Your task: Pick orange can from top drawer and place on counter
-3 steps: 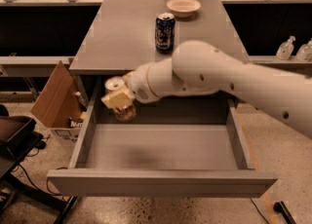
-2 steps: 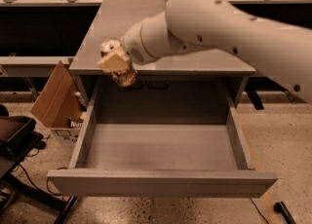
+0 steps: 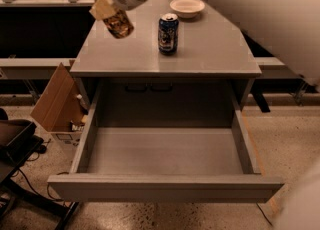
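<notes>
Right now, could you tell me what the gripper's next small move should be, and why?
Probably lower the orange can and set it upright on the counter. The gripper holds it tilted in the air, apparently over the counter's left front part, well apart from the blue can.

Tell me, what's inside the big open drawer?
The top drawer shows only its bare grey floor; the strip right behind its front panel is hidden. The orange can is out, held by the gripper above the counter.
</notes>
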You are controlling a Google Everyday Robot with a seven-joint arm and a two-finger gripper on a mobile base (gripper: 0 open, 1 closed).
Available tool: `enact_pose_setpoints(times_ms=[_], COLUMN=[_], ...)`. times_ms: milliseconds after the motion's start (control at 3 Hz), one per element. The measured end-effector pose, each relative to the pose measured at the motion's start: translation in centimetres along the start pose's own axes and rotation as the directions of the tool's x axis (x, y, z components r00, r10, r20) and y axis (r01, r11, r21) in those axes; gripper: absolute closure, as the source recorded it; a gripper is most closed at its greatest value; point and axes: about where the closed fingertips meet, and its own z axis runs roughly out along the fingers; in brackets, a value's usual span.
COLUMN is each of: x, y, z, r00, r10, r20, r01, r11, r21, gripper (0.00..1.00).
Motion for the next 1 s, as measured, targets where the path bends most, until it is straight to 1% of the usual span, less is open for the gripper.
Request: enact_pose_setpoints(times_ms=[333,667,1000], x=[-2.8,-3.3,-2.3], y=[1.0,2.6,3.3], z=[6.7,12.6,16.6], r00=[0.996,0.966,0.900], r10=[0.087,0.252,0.429], r20=[-0.031,-0.064,-0.072], r01=[-0.088,-0.254,-0.433], r11=[0.9961,0.9667,0.9005], r21=[-0.010,-0.027,-0.041], gripper=[1.00,1.00,1.00])
